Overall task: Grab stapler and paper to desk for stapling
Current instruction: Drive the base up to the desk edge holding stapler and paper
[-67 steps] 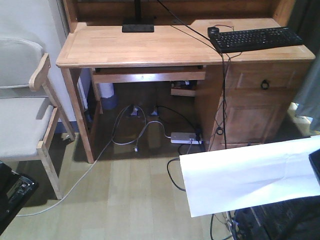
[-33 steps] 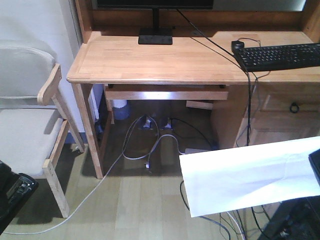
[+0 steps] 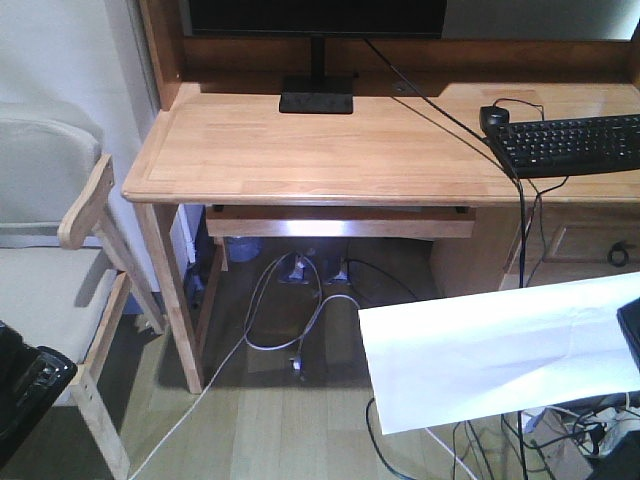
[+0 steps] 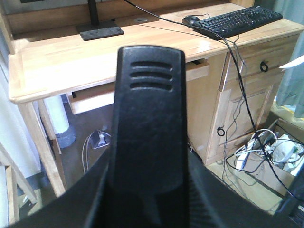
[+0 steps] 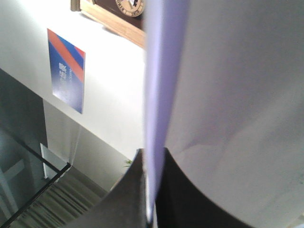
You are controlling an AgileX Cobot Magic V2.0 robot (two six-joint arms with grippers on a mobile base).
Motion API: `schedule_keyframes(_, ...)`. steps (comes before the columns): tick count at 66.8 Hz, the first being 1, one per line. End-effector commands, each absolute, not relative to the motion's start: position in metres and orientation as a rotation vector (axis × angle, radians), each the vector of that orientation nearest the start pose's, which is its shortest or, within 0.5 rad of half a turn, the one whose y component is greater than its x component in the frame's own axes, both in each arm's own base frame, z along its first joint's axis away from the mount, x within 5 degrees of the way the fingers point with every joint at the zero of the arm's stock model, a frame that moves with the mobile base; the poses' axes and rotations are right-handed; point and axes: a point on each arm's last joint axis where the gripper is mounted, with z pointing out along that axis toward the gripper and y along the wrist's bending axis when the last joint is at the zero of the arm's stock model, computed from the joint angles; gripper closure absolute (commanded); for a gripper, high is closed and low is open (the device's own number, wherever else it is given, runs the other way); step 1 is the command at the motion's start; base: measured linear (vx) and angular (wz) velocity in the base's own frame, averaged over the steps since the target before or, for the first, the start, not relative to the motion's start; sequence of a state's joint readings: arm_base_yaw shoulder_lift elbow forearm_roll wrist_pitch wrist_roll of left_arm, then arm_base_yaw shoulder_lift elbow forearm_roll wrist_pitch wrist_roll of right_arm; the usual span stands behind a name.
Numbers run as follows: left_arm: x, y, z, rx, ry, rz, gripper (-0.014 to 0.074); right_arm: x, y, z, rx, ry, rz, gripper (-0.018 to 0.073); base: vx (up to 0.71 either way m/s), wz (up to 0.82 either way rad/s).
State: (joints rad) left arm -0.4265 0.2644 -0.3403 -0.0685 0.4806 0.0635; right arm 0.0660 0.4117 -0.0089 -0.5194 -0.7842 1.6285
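Note:
The black stapler [image 4: 149,95] fills the middle of the left wrist view, standing between the dark fingers of my left gripper [image 4: 149,164], which is shut on it. In the front view that gripper [image 3: 25,400] shows as a black shape at the bottom left. The white paper [image 3: 500,355] hangs flat at the lower right, in front of the desk [image 3: 330,150] and below its top. My right gripper [image 5: 152,156] pinches the paper's [image 5: 237,95] edge; its black body [image 3: 631,345] shows at the frame's right edge.
A wooden armchair [image 3: 60,250] with a pale cushion stands left of the desk. On the desk are a monitor stand [image 3: 317,100], a black keyboard [image 3: 570,145] and a mouse [image 3: 494,117]. A pull-out tray [image 3: 340,222] and cables [image 3: 295,310] lie underneath.
The view has closed in on the desk, which now looks larger with the monitor's lower edge showing. The paper and both grippers keep their places in the frame.

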Motion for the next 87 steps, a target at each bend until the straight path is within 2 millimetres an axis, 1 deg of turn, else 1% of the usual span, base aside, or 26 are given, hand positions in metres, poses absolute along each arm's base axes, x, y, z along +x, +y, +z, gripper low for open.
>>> schedule_keyframes(1, 0.0629, -0.0315, 0.2884, 0.385, 1.713, -0.345, 0.0603, 0.0767, 0.0374, 0.2617, 0.367, 1.165, 1.378, 0.0566, 0.23, -0.08)
schedule_keyframes(38, 0.0629, -0.0315, 0.2884, 0.385, 1.713, -0.345, 0.0603, 0.0767, 0.0374, 0.2617, 0.367, 1.165, 1.378, 0.0566, 0.19, -0.05)
schedule_keyframes(87, 0.0629, -0.0315, 0.2884, 0.385, 1.713, -0.345, 0.0603, 0.0767, 0.0374, 0.2617, 0.367, 1.165, 1.378, 0.0566, 0.13, -0.01)
